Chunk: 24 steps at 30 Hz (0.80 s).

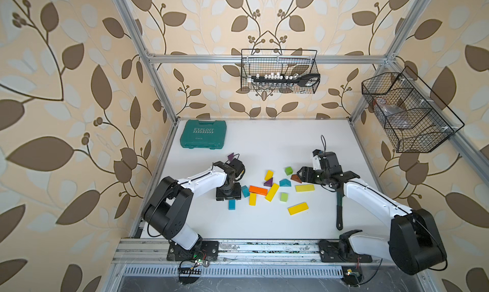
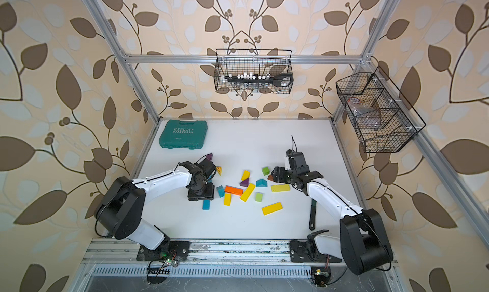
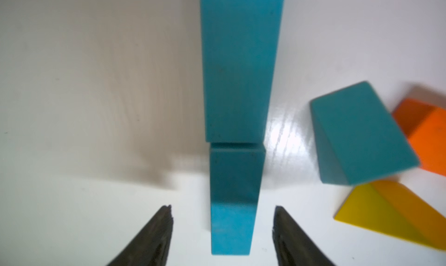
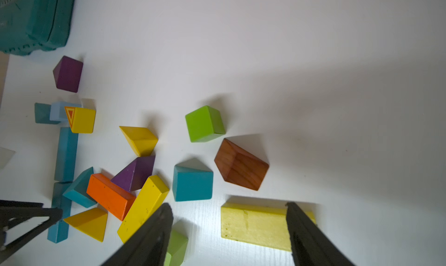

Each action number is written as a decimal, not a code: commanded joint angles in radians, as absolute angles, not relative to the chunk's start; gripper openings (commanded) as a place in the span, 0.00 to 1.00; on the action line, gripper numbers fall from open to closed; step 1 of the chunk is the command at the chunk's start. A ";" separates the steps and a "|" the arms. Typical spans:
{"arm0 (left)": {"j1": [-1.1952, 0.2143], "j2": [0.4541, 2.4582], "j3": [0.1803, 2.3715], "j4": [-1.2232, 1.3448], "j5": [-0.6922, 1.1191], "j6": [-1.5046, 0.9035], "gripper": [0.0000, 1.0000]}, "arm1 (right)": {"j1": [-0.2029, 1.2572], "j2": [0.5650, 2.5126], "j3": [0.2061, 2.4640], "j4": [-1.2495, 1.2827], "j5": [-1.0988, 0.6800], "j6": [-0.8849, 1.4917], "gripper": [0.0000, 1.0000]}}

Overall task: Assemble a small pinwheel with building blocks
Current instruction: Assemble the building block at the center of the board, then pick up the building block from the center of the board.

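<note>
We record the left gripper (image 3: 223,211) with its jaws apart and holding nothing. A teal bar (image 3: 231,204) lies flat on the white counter (image 3: 72,96) between its fingers (image 3: 154,238), and bare counter shows on either side of the bar. Directly ahead of this gripper another teal bar (image 3: 239,59) continues the line. It lies end to end with the first one, with a thin seam between them. Off to one side of the gripper, close together, lie a teal wedge (image 3: 362,134), an orange bar (image 3: 427,141) and a yellow wedge (image 3: 391,219).

The right gripper (image 4: 228,204) is likewise spread wide and empty. A pale yellow bar (image 4: 253,223) lies flat below it, across the gap between its fingers. One finger covers the bar's end in the wrist view, but it does not touch the bar. Just ahead of this gripper sits a brown wedge (image 4: 241,164), and a green cube (image 4: 205,123) lies a little beyond that.
</note>
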<state>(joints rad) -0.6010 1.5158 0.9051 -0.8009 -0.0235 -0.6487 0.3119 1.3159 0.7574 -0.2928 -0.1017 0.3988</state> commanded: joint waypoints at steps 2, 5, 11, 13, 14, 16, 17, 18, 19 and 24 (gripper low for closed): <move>-0.589 1.348 0.947 -0.935 -0.060 -0.684 0.90 | 0.418 1.471 0.923 -0.398 0.034 0.286 0.75; -0.582 1.263 0.992 -0.998 -0.093 -0.681 0.99 | 0.447 1.583 1.022 -0.438 0.060 0.241 0.75; -0.517 1.198 1.111 -1.099 -0.149 -0.599 0.99 | 0.462 1.768 1.194 -0.528 0.107 0.160 0.75; -0.494 1.209 1.133 -1.106 -0.170 -0.560 0.99 | 0.463 1.809 1.225 -0.544 0.116 0.143 0.74; -0.480 1.218 1.141 -1.106 -0.179 -0.541 0.99 | 0.463 1.826 1.234 -0.547 0.120 0.138 0.74; -0.456 1.238 1.141 -1.087 -0.189 -0.515 0.99 | 0.463 1.851 1.248 -0.554 0.126 0.132 0.74; -0.441 1.249 1.133 -1.070 -0.184 -0.501 0.99 | 0.463 1.863 1.255 -0.554 0.125 0.130 0.74; -0.423 1.260 1.133 -1.067 -0.173 -0.497 0.99 | 0.463 1.874 1.260 -0.554 0.125 0.130 0.74; -0.410 1.273 1.140 -1.075 -0.163 -0.498 0.99 | 0.463 1.886 1.267 -0.555 0.122 0.129 0.73; -0.396 1.269 1.131 -1.083 -0.176 -0.491 0.99 | 0.463 1.944 1.304 -0.557 0.124 0.135 0.62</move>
